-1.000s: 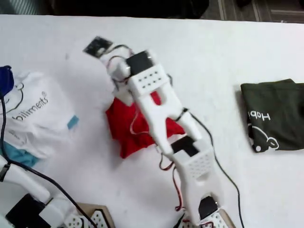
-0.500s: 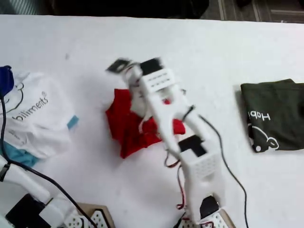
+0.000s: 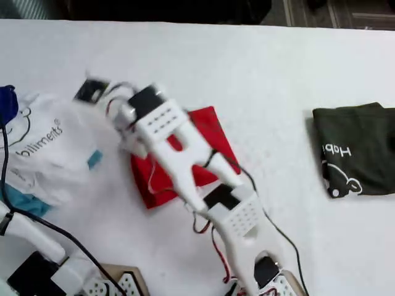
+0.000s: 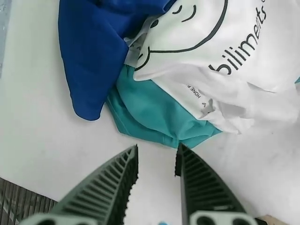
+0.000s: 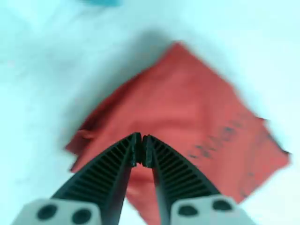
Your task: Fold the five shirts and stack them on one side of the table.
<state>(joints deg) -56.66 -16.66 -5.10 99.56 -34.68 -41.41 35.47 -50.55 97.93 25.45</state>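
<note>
I read right gripper (image 5: 141,151) pressed together over red shirt (image 3: 213,132), centre of high view; left gripper (image 4: 156,161) spread beside teal shirt (image 4: 150,117), left edge

The right arm (image 3: 185,161) wore white plastic shells punched with rows of small holes, black motor blocks at its joints, red and black cables (image 3: 214,248) trailing alongside. The left arm (image 3: 29,237) was white too, with a black cable (image 3: 46,227). Both arms' dark, ribbed jaws tapered to points.
</note>
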